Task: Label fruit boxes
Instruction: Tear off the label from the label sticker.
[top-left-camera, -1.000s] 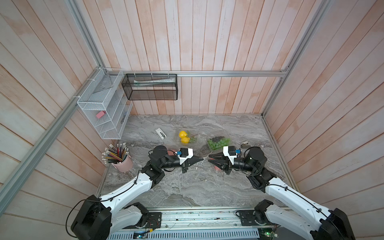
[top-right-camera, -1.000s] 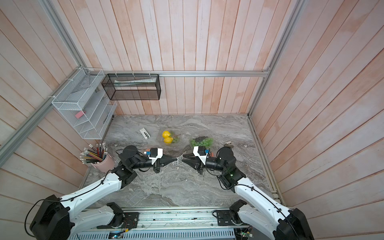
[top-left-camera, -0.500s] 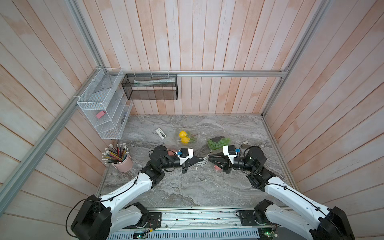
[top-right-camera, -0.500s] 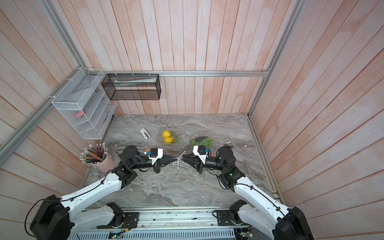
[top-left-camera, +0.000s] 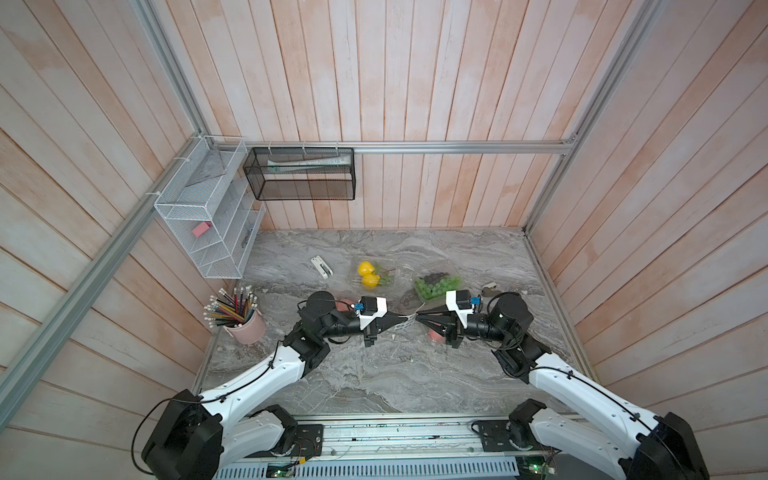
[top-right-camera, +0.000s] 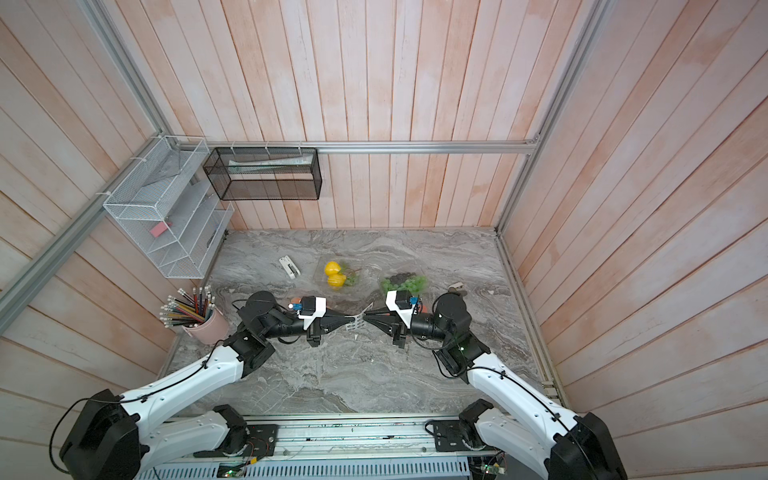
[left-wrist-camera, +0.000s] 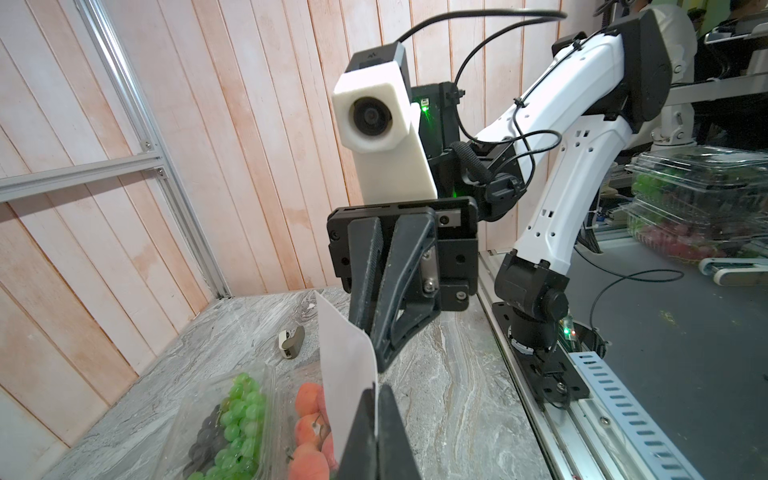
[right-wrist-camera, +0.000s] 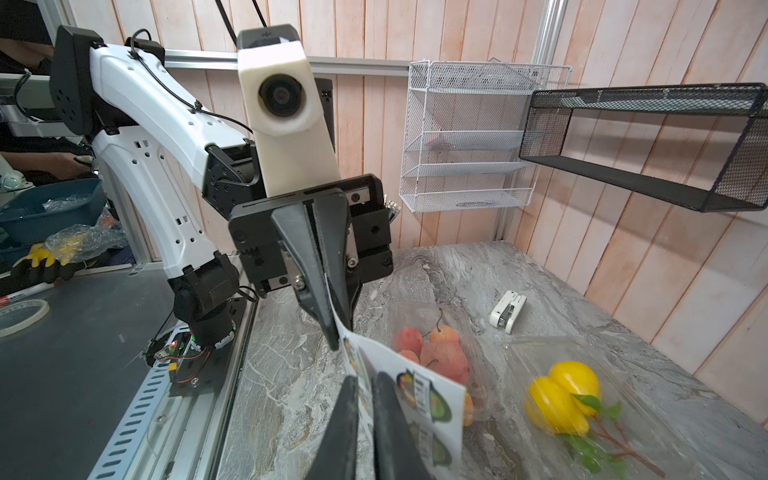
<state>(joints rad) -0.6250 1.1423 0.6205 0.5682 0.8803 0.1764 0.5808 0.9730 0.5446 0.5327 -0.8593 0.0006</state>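
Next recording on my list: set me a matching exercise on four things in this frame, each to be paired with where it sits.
Things
1. sticker sheet
2. pencil cup
3. grape box
4. pink block

Places
A. in the white wire shelf on the wall
B. on the table, beside the yellow fruit box
C. in the air between the left hand and the right hand
D. at the table's edge, beside the left arm

Pairs: 1-C, 2-D, 3-B, 4-A
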